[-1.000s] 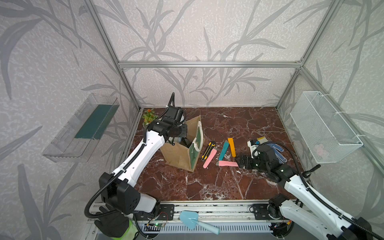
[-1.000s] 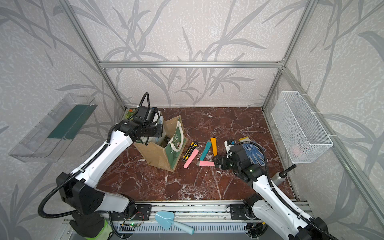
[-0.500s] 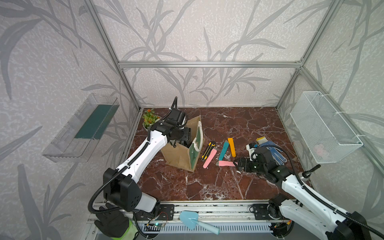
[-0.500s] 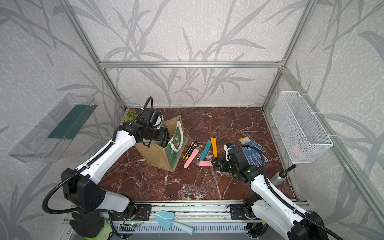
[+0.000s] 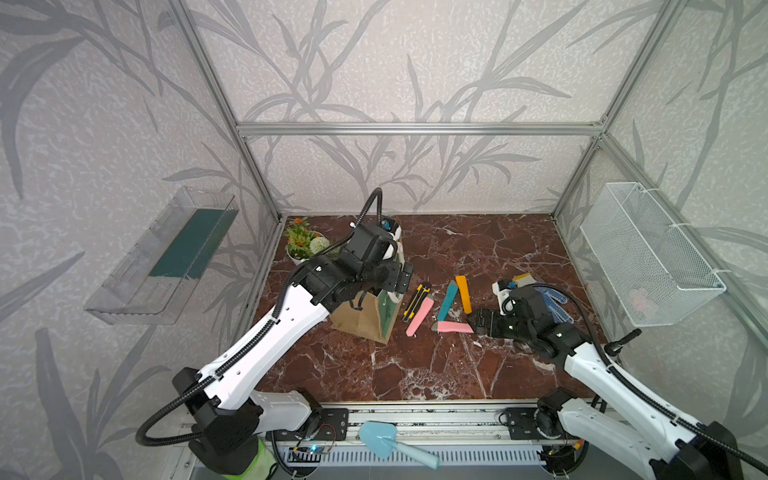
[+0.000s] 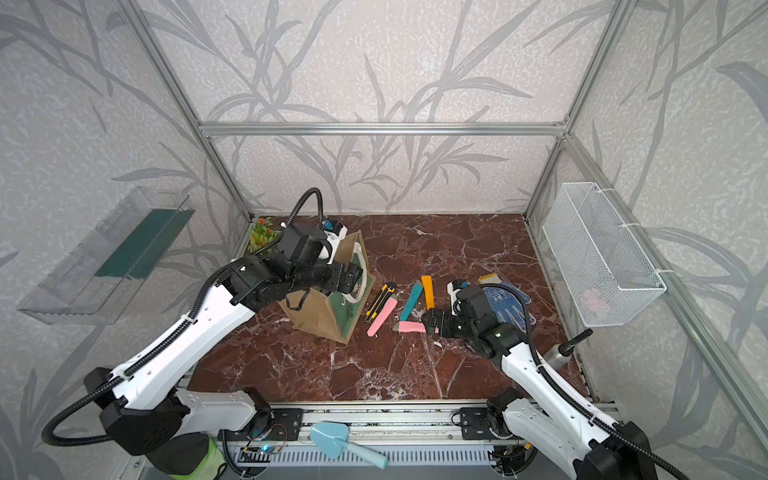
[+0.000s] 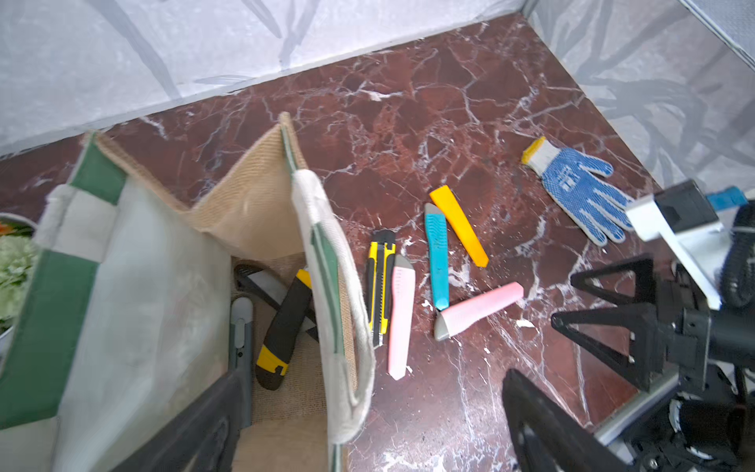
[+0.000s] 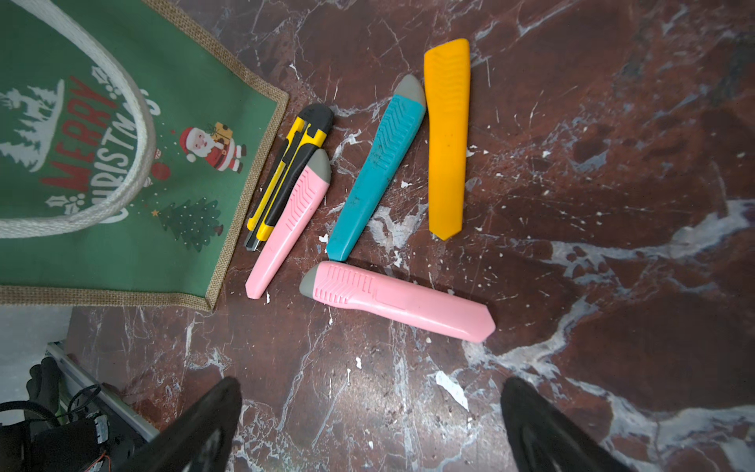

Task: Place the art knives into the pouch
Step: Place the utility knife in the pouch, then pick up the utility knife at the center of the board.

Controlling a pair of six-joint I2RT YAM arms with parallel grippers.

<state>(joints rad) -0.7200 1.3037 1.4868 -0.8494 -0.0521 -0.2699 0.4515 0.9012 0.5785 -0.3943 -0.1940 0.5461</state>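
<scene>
Looking down in both top views, the pouch (image 5: pixel 365 320) stands left of centre on the table (image 5: pixel 457 374), with its mouth up. The left gripper (image 5: pixel 400 279) hovers over this mouth. Right of the pouch, 5 knives lie on the table. The pink knife (image 5: pixel 452 327) lies crosswise at centre. The right gripper (image 5: pixel 478 322) is low, with its jaws apart, near the right end of this knife. A glove (image 5: pixel 552 301) lies behind the right arm. The same layout shows for the pouch (image 6: pixel 324 320), the left gripper (image 6: pixel 353 280), the right gripper (image 6: pixel 430 322) and the pink knife (image 6: pixel 409 327).

In the left wrist view the pouch (image 7: pixel 135 265) fills the left half, open. On its bottom lie a black-yellow knife (image 7: pixel 284 323) and a grey knife (image 7: pixel 241 339). The left gripper (image 7: pixel 369 378) is spread wide and holds nothing. Its 2 fingers (image 7: pixel 192 429) show at the lower edge, with the pouch's side wall between them. At the right edge, the right gripper (image 7: pixel 592 304) points at the pink knife (image 7: pixel 478 310).

In the right wrist view the right gripper (image 8: pixel 369 384) is spread wide at the lower edge and grips nothing. The pink knife (image 8: pixel 400 302) lies at centre, apart from the gripper. Above the pink knife are a teal knife (image 8: pixel 376 167) and an orange knife (image 8: pixel 447 135). A 2nd pink knife (image 8: pixel 290 220) touches a yellow-black knife (image 8: pixel 290 171), just beside the pouch (image 8: pixel 122 163) at upper left.
</scene>
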